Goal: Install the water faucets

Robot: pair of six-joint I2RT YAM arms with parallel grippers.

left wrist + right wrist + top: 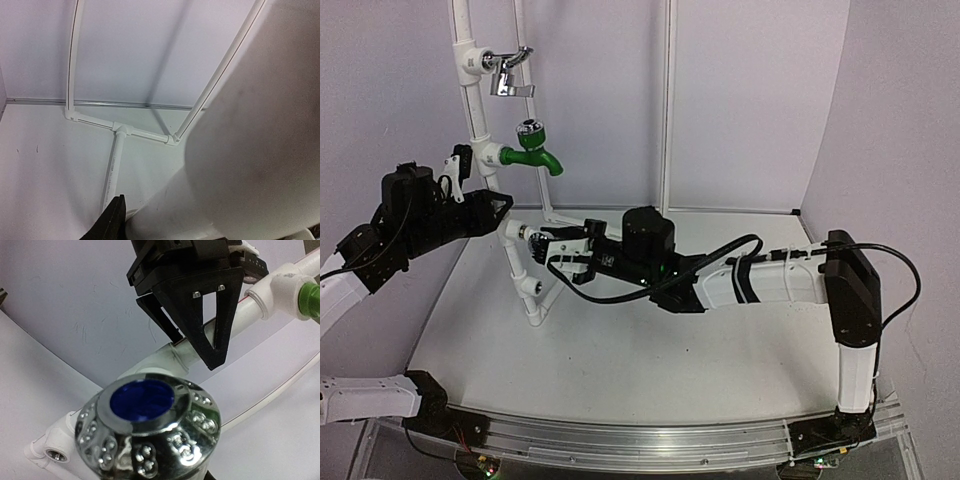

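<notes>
White plastic pipe frame in the top view is clamped by the left gripper, while the right gripper holds the small white chrome-knobbed water faucet against a fitting on it; left wrist shows one black finger (pipe blurred close); right wrist, the faucet's blue-centred knob.
</notes>
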